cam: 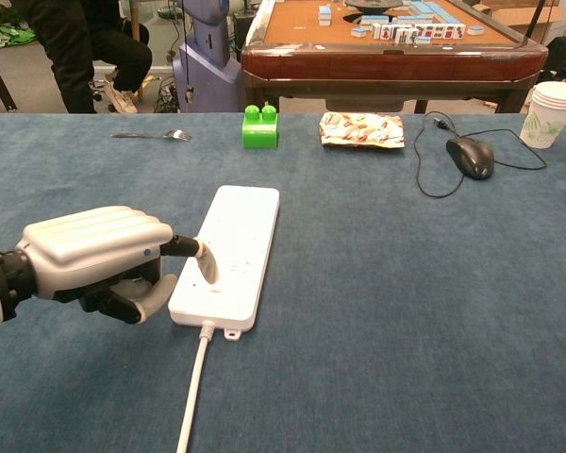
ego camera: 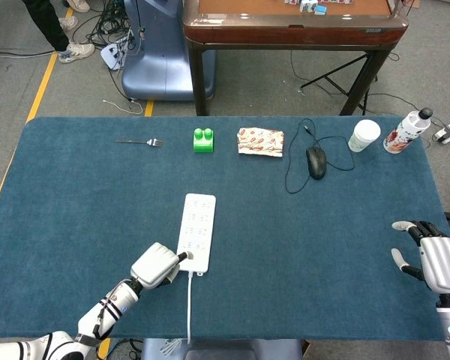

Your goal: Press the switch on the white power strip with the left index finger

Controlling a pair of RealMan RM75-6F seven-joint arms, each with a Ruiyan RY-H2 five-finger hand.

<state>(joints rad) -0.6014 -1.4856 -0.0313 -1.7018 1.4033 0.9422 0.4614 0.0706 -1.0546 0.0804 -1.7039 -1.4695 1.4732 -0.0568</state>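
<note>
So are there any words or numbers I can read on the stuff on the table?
None can be read.
Snack packet: red and white print, too blurred to read.
Bottle: red label, too small to read.
Paper cup: faint green marks, not readable.
Power strip: plain white, no writing shows.
Tiles on the brown table behind: marks too small to read.

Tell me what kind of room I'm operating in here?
Probably a robot lab or test space, not a home. Yellow floor tape marks the bare grey floor, loose cables lie around a blue machine base, and a wooden mahjong table with tiles stands behind the blue-carpeted work table.
</note>
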